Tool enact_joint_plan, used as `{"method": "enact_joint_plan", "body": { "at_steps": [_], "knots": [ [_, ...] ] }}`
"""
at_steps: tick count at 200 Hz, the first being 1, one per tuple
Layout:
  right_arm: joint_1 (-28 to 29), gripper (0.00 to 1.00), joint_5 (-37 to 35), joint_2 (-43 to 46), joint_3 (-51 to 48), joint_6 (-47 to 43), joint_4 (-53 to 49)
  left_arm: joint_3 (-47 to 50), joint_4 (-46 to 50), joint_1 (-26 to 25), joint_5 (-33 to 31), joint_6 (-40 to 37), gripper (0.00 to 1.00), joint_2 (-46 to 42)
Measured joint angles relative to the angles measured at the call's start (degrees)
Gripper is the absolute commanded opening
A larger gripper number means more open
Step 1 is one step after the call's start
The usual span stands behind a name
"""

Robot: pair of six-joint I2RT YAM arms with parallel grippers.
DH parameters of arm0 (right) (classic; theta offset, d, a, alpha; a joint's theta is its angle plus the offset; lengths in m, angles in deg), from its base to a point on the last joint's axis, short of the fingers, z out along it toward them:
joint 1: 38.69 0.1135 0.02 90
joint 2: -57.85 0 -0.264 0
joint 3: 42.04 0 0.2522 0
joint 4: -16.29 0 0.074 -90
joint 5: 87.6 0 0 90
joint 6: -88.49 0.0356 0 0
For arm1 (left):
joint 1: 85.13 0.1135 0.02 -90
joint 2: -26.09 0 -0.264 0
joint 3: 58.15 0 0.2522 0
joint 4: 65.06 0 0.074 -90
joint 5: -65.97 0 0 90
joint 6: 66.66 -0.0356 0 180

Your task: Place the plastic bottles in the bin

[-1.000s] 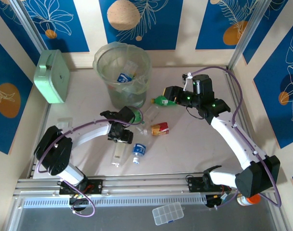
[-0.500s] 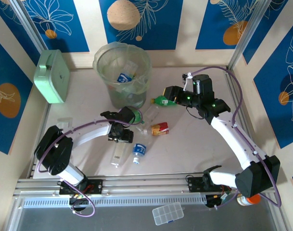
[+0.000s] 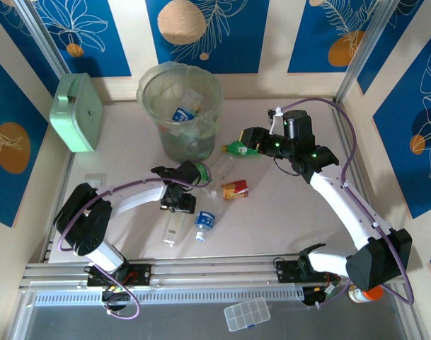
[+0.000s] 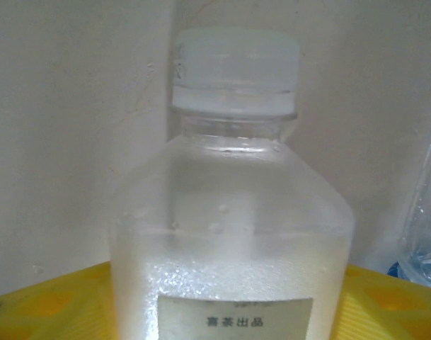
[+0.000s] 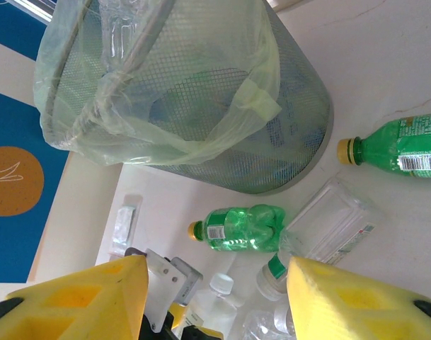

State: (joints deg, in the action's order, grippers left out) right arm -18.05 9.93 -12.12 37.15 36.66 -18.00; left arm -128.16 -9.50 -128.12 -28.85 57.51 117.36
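The bin (image 3: 180, 110), a bag-lined mesh bucket, stands at the back and holds several bottles; in the right wrist view the bin (image 5: 201, 92) is ahead. My left gripper (image 3: 178, 201) is open with its yellow fingers either side of a clear white-capped bottle (image 4: 233, 212) lying on the table (image 3: 174, 228). My right gripper (image 3: 250, 138) is open and empty (image 5: 215, 268), hovering by a green bottle (image 3: 238, 148). A second green bottle (image 5: 250, 228), a flattened clear bottle (image 3: 222, 166), a red-and-yellow carton (image 3: 235, 189) and a blue-labelled bottle (image 3: 204, 221) lie between the arms.
A mint-green box (image 3: 77, 113) leans at the left wall. A small clear packet (image 3: 93, 182) lies near the left arm. A clear organiser case (image 3: 247, 314) and an orange-lidded jar (image 3: 364, 292) sit beyond the front rails.
My left gripper has shifted slightly right and down over the clear bottle. The right arm and the bottles have not moved.
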Motion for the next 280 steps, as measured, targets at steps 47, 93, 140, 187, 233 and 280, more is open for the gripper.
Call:
{"method": "enact_joint_plan", "body": {
  "at_steps": [47, 93, 140, 187, 233, 280],
  "knots": [
    [0.57, 0.55, 0.00, 0.39, 0.00, -0.22, 0.00, 0.00, 0.13, -0.33, -1.09, -0.17, 0.51, -1.68],
    [1.16, 0.55, -0.04, 2.34, 0.00, -0.50, 0.04, -0.17, 0.61, -0.33, -1.22, -4.02, 0.45, -9.73],
    [1.49, 0.55, -0.02, 3.82, 0.02, -0.63, 0.39, 0.90, -7.76, -0.44, 7.32, -13.03, 0.36, -29.22],
    [2.12, 0.60, 2.80, 3.78, 0.02, -1.25, 1.38, 8.74, -23.96, -0.44, 5.73, -14.78, 0.26, -48.72],
    [6.21, 0.64, 8.39, 3.78, 0.02, -3.89, 6.45, 14.32, -38.34, -0.44, 1.33, -13.03, 0.22, -54.60],
    [7.87, 0.66, 9.81, 4.68, 0.09, -7.21, 8.26, 13.16, -51.49, -0.42, -8.79, -16.20, 0.11, -49.77]
  ]
}}
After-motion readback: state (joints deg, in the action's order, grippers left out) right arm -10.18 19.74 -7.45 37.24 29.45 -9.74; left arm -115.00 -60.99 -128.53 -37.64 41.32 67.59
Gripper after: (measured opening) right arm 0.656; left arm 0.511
